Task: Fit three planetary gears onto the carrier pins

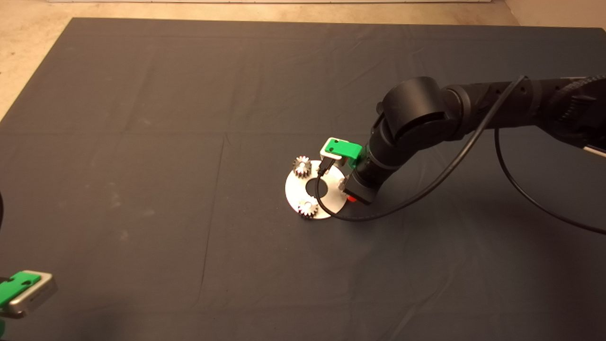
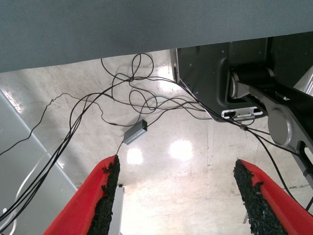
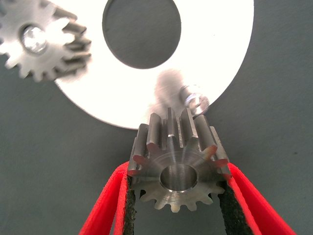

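Observation:
A flat round silver disc [image 1: 294,190] with a large central hole lies mid-mat. Two small toothed gears sit on its pins: one at the far left [image 1: 301,166], one at the near side [image 1: 307,207]. My right gripper [image 1: 348,193] hovers over the disc's right edge, shut on a third gear [image 3: 178,169], held flat between its pads. In the right wrist view one bare pin [image 3: 194,99] stands on the disc [image 3: 215,54] just beyond the held gear, and one seated gear [image 3: 41,41] shows. My left gripper [image 1: 19,293] is parked at the lower left, fingers [image 2: 105,196] open.
The right arm's black cable [image 1: 426,189] loops over the mat near the disc. The dark mat [image 1: 142,142] has shallow creases. The left wrist view looks at the floor with tangled cables [image 2: 132,98] and a machine base [image 2: 230,73].

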